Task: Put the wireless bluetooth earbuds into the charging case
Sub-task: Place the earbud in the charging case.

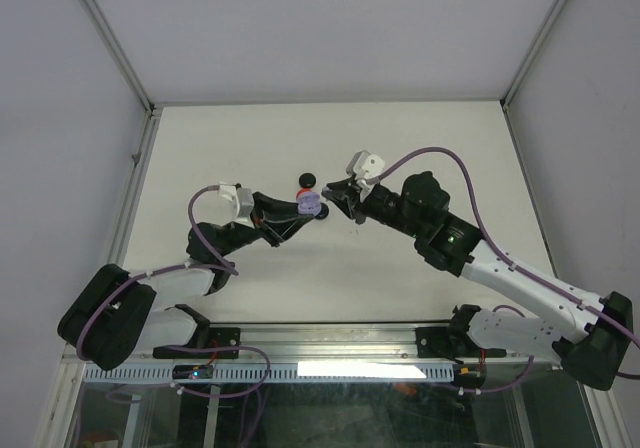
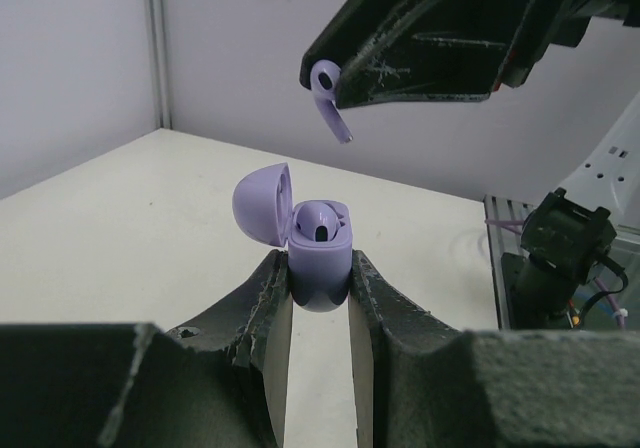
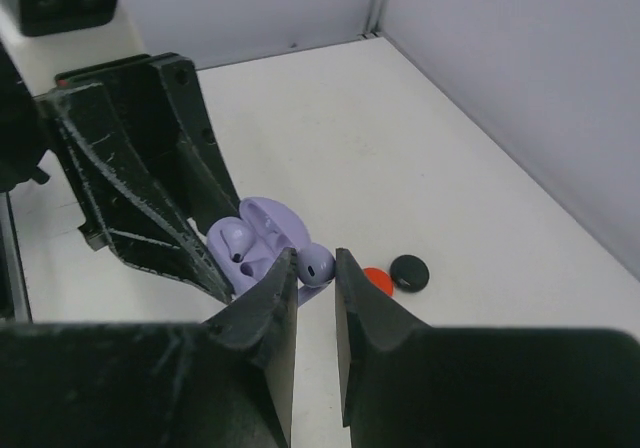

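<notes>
Left gripper (image 2: 319, 273) holds open case (image 2: 300, 236) — right gripper (image 3: 317, 280) pinches earbud (image 2: 328, 100) above

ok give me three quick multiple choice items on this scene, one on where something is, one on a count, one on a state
1. Where is the lilac charging case?
A) lying flat, untouched
B) clamped in the left end effector
C) out of view in every camera

2. How many earbuds sit inside the case?
A) one
B) two
C) none

3. What state is the right end effector in?
A) open and empty
B) shut with nothing in it
C) shut on a lilac earbud

Answers:
1 B, its fingers pinch the case's base, with the lid swung open.
2 A, only one seated earbud shows in the open case.
3 C, the bud's stem hangs from its closed tips above the case.
</notes>
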You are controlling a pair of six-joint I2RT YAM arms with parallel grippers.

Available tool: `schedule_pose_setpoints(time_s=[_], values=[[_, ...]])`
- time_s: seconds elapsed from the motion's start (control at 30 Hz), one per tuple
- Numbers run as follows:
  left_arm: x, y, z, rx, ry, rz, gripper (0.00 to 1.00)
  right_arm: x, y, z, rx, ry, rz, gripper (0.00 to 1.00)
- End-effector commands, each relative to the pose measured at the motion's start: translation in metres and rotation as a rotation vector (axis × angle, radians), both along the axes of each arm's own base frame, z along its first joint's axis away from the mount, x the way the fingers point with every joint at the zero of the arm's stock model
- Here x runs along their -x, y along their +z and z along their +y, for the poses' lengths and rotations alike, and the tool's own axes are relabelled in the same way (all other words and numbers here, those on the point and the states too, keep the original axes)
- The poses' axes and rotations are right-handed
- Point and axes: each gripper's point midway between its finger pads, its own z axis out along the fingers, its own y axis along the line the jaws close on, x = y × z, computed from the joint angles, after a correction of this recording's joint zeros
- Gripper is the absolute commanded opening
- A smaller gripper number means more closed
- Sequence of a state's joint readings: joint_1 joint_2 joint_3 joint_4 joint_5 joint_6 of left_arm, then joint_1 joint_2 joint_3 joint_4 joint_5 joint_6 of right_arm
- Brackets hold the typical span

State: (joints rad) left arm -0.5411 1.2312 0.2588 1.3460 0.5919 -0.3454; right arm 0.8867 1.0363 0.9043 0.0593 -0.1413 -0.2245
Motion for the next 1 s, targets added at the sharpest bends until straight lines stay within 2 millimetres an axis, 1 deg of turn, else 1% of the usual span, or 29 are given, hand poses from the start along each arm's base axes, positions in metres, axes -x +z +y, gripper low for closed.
schedule_pose_setpoints(time_s=[0.0,0.17,0.4,0.67,0.97], values=[[0.013,0.037,-0.003,0.058,-0.081,-0.13,0.0,0.021,0.04,0.009,-0.096,0.112,-0.168,0.11],[0.019,0.046,-0.003,0.088,-0.109,-0.13,0.0,0.028,0.042,0.013,-0.099,0.149,-0.182,0.1],[0.023,0.05,-0.004,0.105,-0.137,-0.11,0.0,0.034,0.048,0.016,-0.129,0.168,-0.21,0.09],[0.024,0.059,-0.004,0.161,-0.168,-0.054,0.0,0.033,0.043,0.02,-0.122,0.159,-0.217,0.09],[0.029,0.062,-0.003,0.181,-0.194,-0.031,0.0,0.026,0.035,0.02,-0.107,0.12,-0.229,0.09]])
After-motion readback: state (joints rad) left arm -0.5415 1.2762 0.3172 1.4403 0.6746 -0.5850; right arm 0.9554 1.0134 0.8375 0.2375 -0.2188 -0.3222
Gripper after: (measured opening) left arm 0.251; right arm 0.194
